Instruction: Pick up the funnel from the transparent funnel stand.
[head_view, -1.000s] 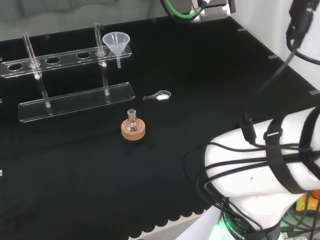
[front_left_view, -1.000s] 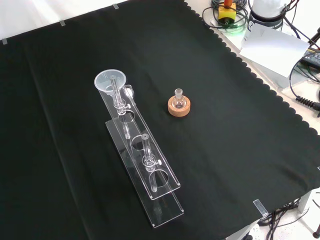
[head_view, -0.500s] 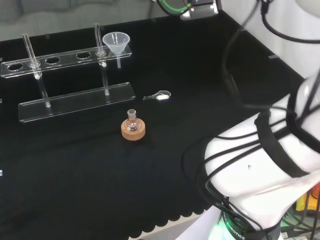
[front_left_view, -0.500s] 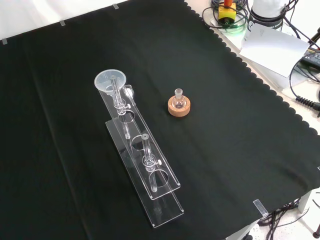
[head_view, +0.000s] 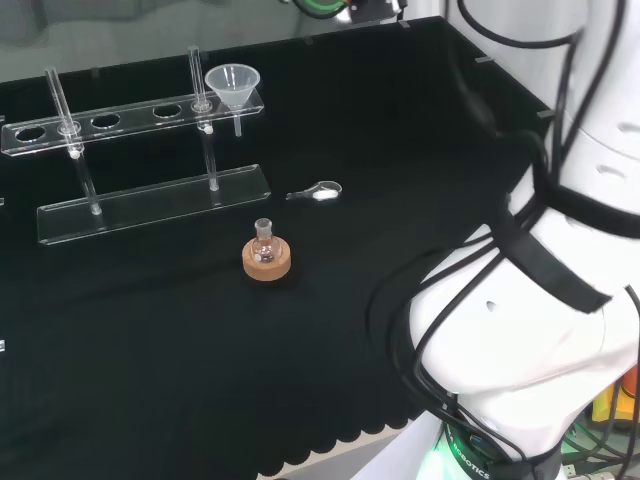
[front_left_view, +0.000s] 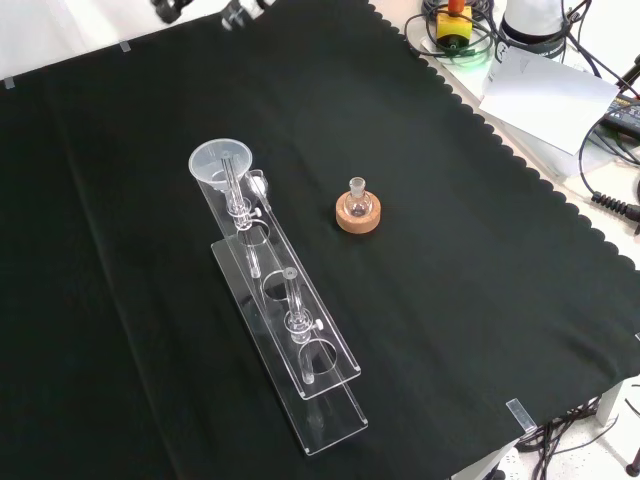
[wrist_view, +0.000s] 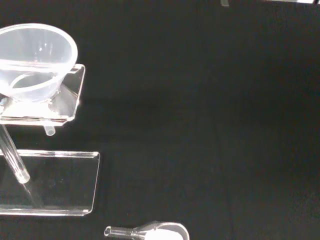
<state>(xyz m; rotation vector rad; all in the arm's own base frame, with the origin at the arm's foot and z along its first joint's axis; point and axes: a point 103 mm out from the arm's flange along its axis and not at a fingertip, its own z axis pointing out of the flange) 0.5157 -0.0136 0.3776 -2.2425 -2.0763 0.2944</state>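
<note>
Robot hand (front_left_view: 235, 12) at cloth's far edge – funnel (front_left_view: 221, 160) well apart, seated in stand (front_left_view: 290, 330)

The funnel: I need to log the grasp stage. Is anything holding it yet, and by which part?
Nothing holds it. The funnel sits untouched in the transparent funnel stand.

A robotics lab bench: black cloth (front_left_view: 480, 260), clear funnel stand (head_view: 130, 115), small flask (front_left_view: 358, 195) on cork ring (front_left_view: 358, 217).

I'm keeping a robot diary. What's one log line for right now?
funnel: seated in stand | flask: on cork ring | hand: not touching funnel
</note>
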